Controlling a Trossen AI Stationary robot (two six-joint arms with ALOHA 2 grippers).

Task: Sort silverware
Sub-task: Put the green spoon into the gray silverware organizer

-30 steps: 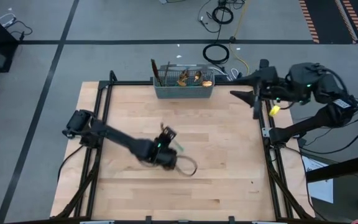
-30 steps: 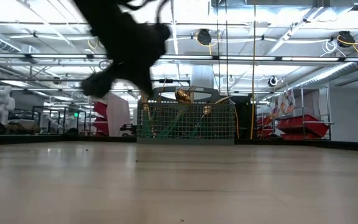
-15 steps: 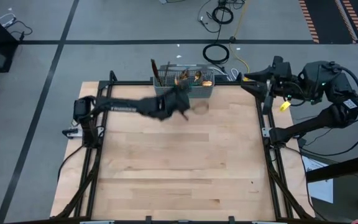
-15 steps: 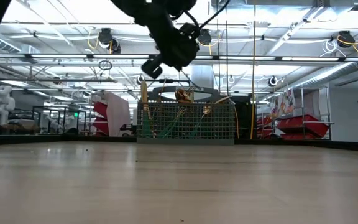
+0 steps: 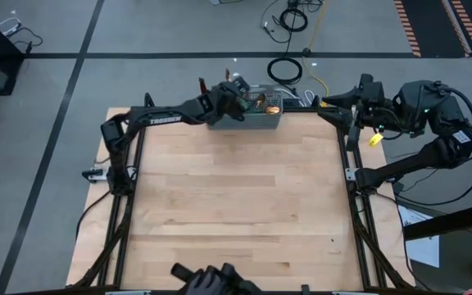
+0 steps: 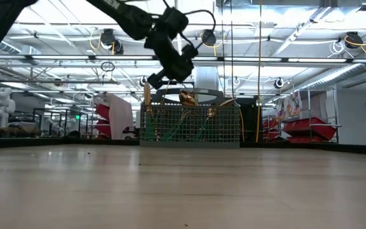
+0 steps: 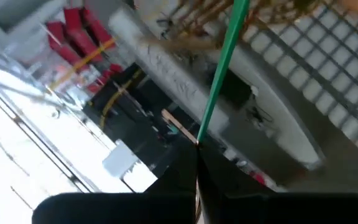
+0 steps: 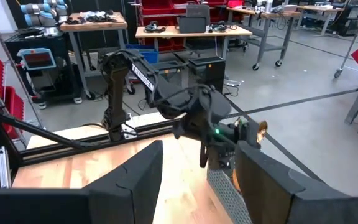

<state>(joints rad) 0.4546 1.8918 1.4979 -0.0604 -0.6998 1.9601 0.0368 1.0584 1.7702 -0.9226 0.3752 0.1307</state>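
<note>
My left gripper [image 5: 234, 88] hangs over the left end of the basket [image 5: 262, 120] at the table's far edge, arm stretched long across the pale wood table [image 5: 236, 205]. Its fingers are pinched tight on a slim teal handle [image 7: 221, 65]; in my left wrist view that thin, straight stem runs from between my dark fingertips toward a blurred gold head over the mesh. I cannot tell whether it is a spoon, fork or knife.

The basket is grey wire mesh, a low box with a fine square grid. From table height the rest of the silverware [image 6: 188, 98] stands inside it, shiny gold heads poking above the rim, green handles slanting behind the mesh. My left gripper [image 6: 159, 75] sits just above the basket's rim there.

The table is light, smooth planks, framed by black rails.

My right gripper [image 5: 328, 105] waits off the table's far right corner, well apart from the basket, its two broad, dark, matte fingers [image 8: 272, 186] partly open with nothing between them.
</note>
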